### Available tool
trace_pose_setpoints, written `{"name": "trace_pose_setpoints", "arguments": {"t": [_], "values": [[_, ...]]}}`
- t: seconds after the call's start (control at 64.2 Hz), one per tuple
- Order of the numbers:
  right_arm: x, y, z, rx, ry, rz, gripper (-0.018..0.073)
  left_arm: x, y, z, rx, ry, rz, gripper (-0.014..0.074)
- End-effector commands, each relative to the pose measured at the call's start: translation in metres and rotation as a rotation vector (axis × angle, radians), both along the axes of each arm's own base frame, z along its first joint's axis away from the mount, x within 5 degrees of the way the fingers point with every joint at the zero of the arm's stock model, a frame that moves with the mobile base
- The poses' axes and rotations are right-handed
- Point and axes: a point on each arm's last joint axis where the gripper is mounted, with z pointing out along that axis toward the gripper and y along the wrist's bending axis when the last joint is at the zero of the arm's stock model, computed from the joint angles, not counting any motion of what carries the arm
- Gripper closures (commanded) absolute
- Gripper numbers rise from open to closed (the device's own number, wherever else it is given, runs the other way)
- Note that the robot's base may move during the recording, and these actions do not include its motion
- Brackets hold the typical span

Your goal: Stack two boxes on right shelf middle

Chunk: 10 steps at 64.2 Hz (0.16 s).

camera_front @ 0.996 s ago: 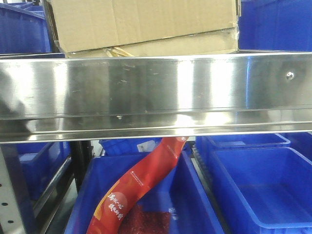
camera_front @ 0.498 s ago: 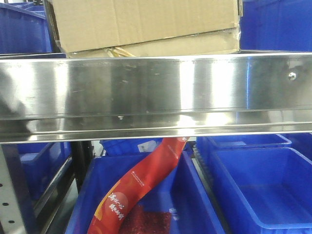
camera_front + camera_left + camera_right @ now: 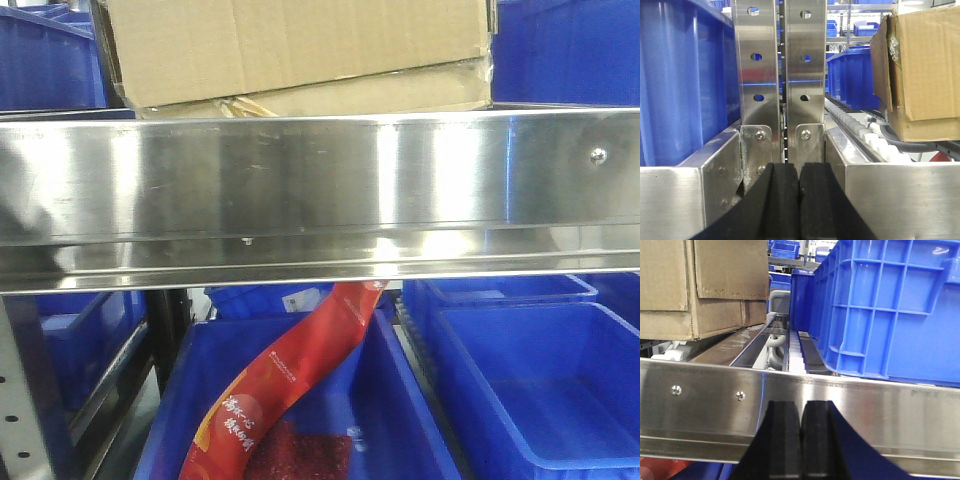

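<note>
Fingers of the left gripper (image 3: 799,200) press closed on nothing before perforated grey steel uprights (image 3: 779,65) — rightward, the brown corrugated cardboard carton (image 3: 300,45) rests on the shiny stainless-steel shelf (image 3: 320,180); the right gripper (image 3: 800,440) is likewise closed, empty, beside a blue plastic bin (image 3: 890,310).

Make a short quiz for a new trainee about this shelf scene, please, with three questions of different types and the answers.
1. True or false: the left end effector is holding the cardboard box.
2. What is the red packet hanging into?
A. a blue bin
B. a cardboard box
C. a metal basket
3. Fill in: the shelf front rail is made of shiny ____.

Key
1. False: its pads are pressed together with nothing between, and so are those of the right end effector.
2. A, the blue bin.
3. Metal.
</note>
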Motion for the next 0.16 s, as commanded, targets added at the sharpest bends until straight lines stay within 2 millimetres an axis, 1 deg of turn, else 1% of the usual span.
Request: {"name": "trace_pose_setpoints", "arguments": {"t": [0.0, 0.14], "values": [[-0.0003, -0.0005, 0.0017, -0.004, -0.026, -0.006, 0.0721, -0.0008, -0.0002, 0.0031, 0.007, -0.03, -0.001, 0.0707], [-0.0003, -0.0005, 0.0017, -0.004, -0.026, -0.006, 0.0721, -0.0008, -0.0002, 0.0031, 0.007, -0.03, -0.001, 0.0707]]}}
